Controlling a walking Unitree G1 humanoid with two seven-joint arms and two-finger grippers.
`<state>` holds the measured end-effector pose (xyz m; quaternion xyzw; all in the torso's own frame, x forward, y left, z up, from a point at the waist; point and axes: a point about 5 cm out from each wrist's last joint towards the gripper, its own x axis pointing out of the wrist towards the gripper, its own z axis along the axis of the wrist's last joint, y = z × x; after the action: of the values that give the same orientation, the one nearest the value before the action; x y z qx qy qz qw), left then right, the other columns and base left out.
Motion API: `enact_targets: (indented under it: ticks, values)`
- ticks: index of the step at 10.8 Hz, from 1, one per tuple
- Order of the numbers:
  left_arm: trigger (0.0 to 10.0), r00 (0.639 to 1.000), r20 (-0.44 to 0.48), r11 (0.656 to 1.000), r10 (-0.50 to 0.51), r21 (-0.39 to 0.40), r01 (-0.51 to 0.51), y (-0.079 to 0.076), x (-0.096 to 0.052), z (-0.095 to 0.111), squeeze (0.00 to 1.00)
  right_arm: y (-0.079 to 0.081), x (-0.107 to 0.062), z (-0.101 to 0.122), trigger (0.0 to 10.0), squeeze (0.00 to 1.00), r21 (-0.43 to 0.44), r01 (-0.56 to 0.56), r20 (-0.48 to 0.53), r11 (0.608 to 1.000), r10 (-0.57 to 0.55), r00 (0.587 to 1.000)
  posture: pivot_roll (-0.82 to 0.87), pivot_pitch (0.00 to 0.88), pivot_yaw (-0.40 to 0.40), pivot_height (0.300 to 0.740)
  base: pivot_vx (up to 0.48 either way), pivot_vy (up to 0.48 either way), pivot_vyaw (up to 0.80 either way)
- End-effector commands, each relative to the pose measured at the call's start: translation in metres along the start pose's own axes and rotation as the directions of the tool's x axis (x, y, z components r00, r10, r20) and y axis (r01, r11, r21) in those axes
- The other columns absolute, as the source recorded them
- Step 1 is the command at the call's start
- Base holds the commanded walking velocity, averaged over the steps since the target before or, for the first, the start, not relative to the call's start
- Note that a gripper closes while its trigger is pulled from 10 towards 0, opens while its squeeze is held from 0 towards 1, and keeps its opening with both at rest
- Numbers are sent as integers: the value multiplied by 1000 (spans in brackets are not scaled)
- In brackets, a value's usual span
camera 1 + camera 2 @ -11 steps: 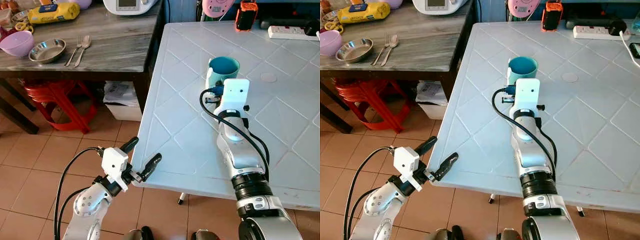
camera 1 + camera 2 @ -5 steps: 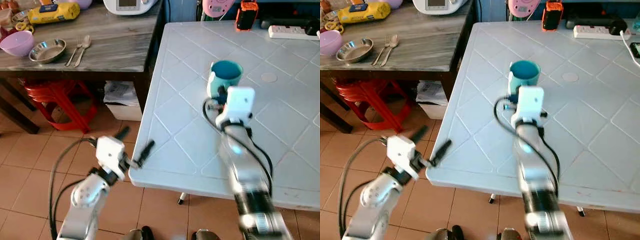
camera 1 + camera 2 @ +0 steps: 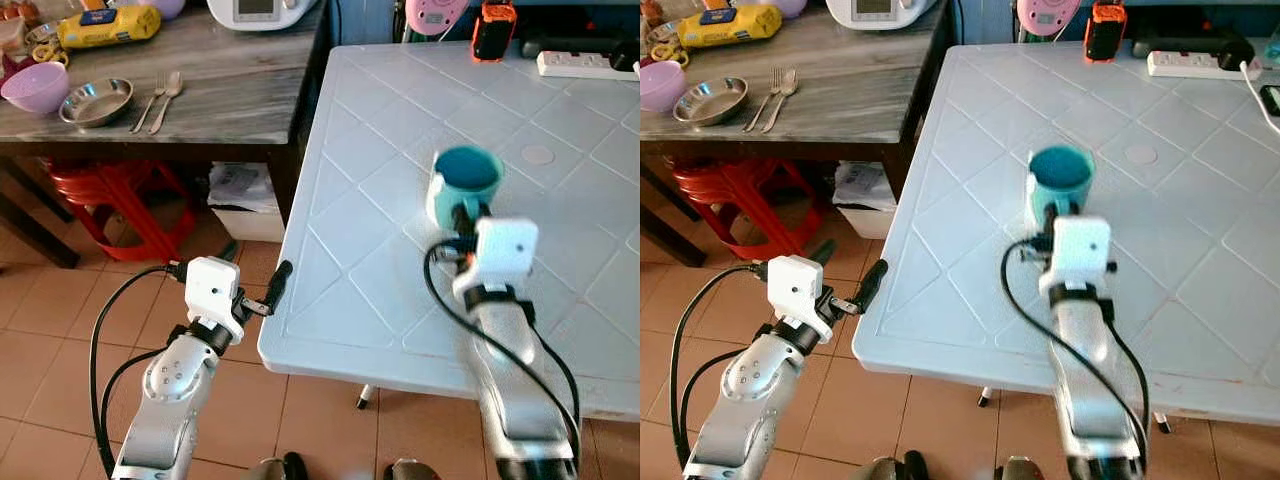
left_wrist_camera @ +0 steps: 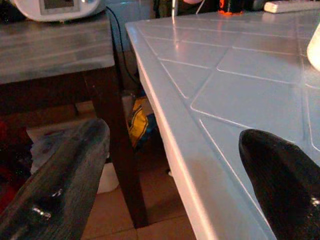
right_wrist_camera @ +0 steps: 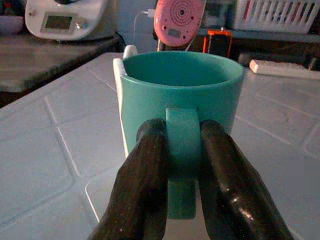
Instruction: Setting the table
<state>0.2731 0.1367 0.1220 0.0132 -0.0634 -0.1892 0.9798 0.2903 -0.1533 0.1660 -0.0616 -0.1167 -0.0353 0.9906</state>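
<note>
Just above the white counter, seen from the head views, the teal mug is held upright by the right gripper, its handle turned back toward that arm; the right arm is blurred here, so the exact contact is hard to read. The left gripper hangs off the counter's near left corner, well apart from the mug, so the right arm is plainly the nearer one. Farther left, a steel bowl, a purple bowl and a fork and spoon lie on the dark wooden counter.

From the left wrist view, the left gripper's fingers stand wide apart with nothing between them, beside the counter's edge.

From the right wrist view, the two fingers are closed on the mug's handle, one each side. The mug looks empty, though its bottom is hidden.
</note>
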Motion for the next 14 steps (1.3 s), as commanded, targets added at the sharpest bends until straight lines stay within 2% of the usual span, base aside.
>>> enact_targets:
  ticks: [1,4,14]
  values:
    - [10000,1000,-5,1000,12,15,-12,4,1,0,0,4,-3,0,10000,0,14,-11,-11,1000,11,1000,-137,166,134,740,0,0,0]
    - [10000,1000,0,1000,16,15,-16,5,2,0,0,3,-1,6,10000,0,2,-22,-2,1000,22,1000,-138,162,123,740,0,208,0]
    - [10000,1000,-3,1000,2,13,-2,1,1,-7,0,3,0,8,10000,0,-2,-14,-4,1000,14,1000,-137,162,129,740,0,416,0]
